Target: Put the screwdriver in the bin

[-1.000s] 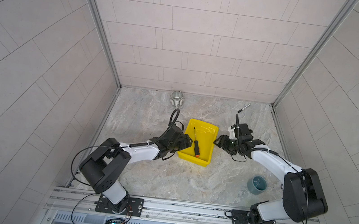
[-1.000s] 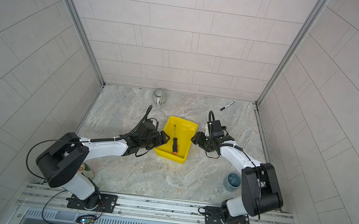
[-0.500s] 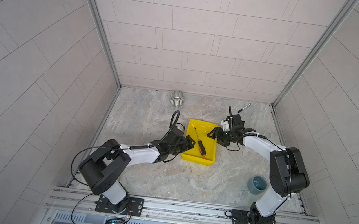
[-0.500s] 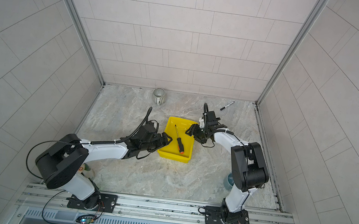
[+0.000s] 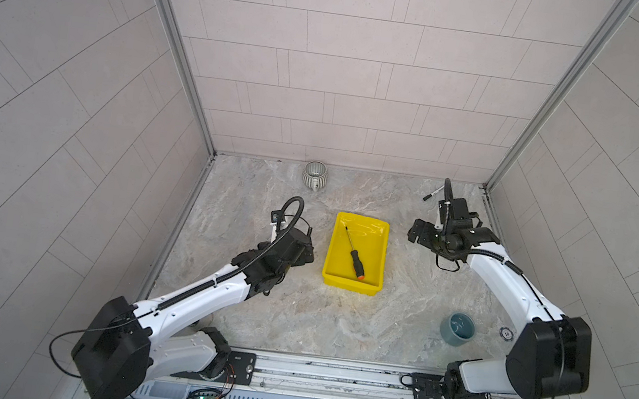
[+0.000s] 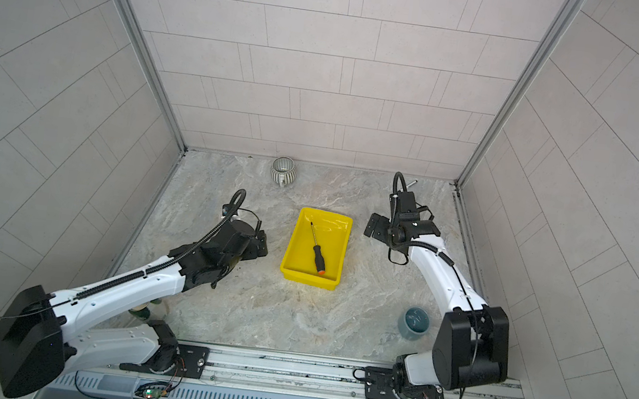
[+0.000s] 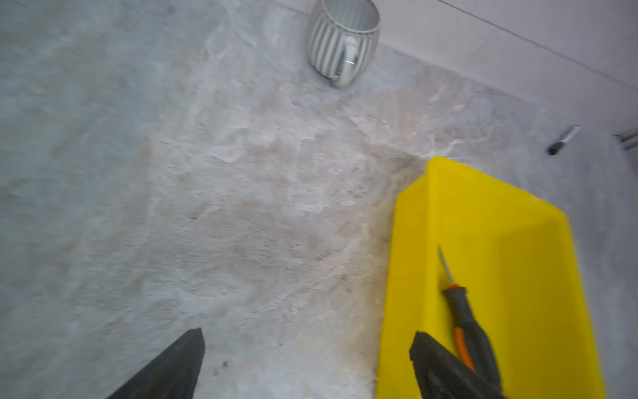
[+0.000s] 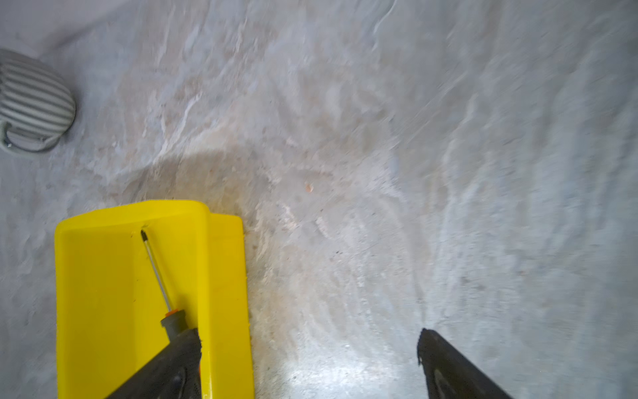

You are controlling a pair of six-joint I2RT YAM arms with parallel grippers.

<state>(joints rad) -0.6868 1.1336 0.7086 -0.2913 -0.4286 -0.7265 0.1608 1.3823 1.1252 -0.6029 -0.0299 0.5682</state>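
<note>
Pale tiled walls (image 5: 348, 66), grey marbled floor (image 5: 313, 325)

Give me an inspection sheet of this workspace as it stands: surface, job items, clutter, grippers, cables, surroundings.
Surface: grey marbled tabletop, no spill seen.
Job's things: metal-shafted screwdriver with black handle and orange cap lies flat inside the bright yellow shallow plastic bin, tip toward the back wall.
Clutter: grey ribbed mug at the back; black marker pen at back right; round blue-grey cup at front right; all apart from the bin.
Grippers: left gripper open, empty, beside the bin's left side; right gripper open, empty, off the bin's right side.
Cables: black corrugated hose loops over each wrist; thin black cable hangs loose at the left arm's base.
Surroundings: pale tiled walls on three sides; metal mounting rail in front.
</note>
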